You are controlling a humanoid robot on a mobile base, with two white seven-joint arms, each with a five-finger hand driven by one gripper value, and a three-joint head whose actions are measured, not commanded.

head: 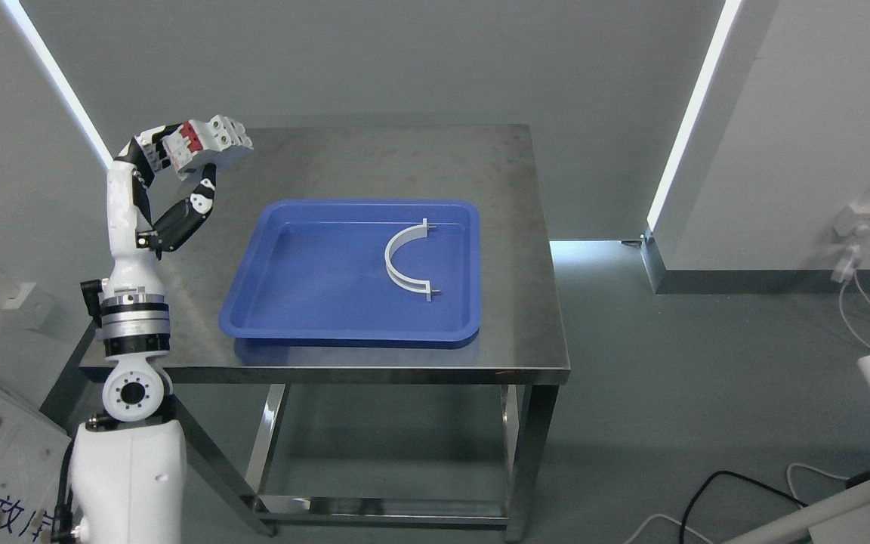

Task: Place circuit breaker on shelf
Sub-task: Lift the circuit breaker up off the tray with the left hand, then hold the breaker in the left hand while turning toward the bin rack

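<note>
My left hand [182, 162] is raised above the far left part of the steel table [397, 162]. Its fingers and thumb are curled around a white circuit breaker [212, 143] with red switches, held in the air and tilted. The left arm rises from the lower left of the picture. No shelf shows in this view. My right hand is out of view.
A blue tray [284, 317] lies in the middle of the table, holding a white half-ring bracket [402, 261]. The table has a lower crossbar between its legs. Cables run on the floor at the lower right. A wall socket [856, 219] is at the right.
</note>
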